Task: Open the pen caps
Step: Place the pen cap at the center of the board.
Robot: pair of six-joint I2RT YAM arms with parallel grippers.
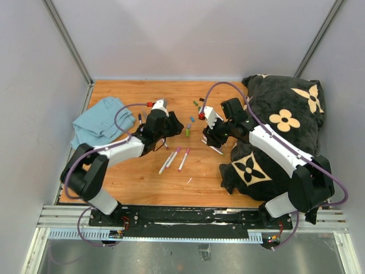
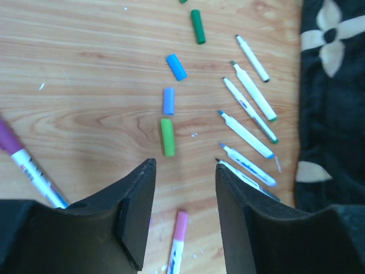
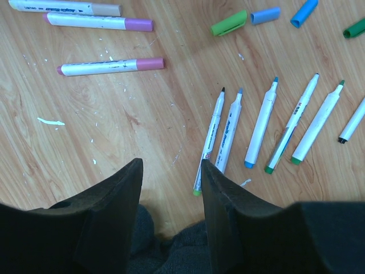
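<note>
Left hand and right hand hover apart, empty; loose caps and bared pens lie in separate rows, probably marking finished work.

The left arm and right arm wear white shells between bulky black joints, each with a looping purple cable and a red fitting at the wrist; the left gripper and right gripper have matte black, wedge-shaped fingers
</note>
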